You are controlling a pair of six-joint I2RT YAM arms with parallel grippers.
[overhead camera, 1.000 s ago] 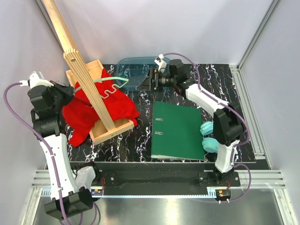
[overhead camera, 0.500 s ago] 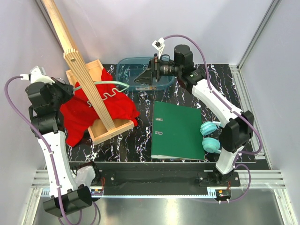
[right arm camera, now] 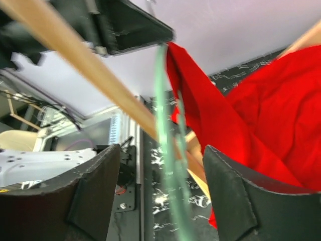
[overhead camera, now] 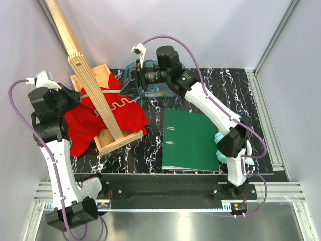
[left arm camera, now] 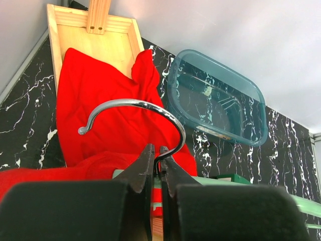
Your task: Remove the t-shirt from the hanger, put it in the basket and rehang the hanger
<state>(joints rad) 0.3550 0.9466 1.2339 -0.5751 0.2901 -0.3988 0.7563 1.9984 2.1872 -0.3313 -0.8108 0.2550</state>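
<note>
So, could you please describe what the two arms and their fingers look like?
The left arm and right arm match: white shells on the long links, black housings at the joints. A purple cable loops outside each one, ending in a small white plug near the wrist. The fingers are black and wedge-shaped, tapering to narrow tips.

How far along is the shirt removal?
Done: left hand is shut on the metal hook of the thin mint-green plastic hanger. In hand: open right hand straddles the hanger's far arm, beside the cloth. Left: the bright red cloth t-shirt looks draped on the hanger over the wooden tray; it has yet to be pulled off.
</note>
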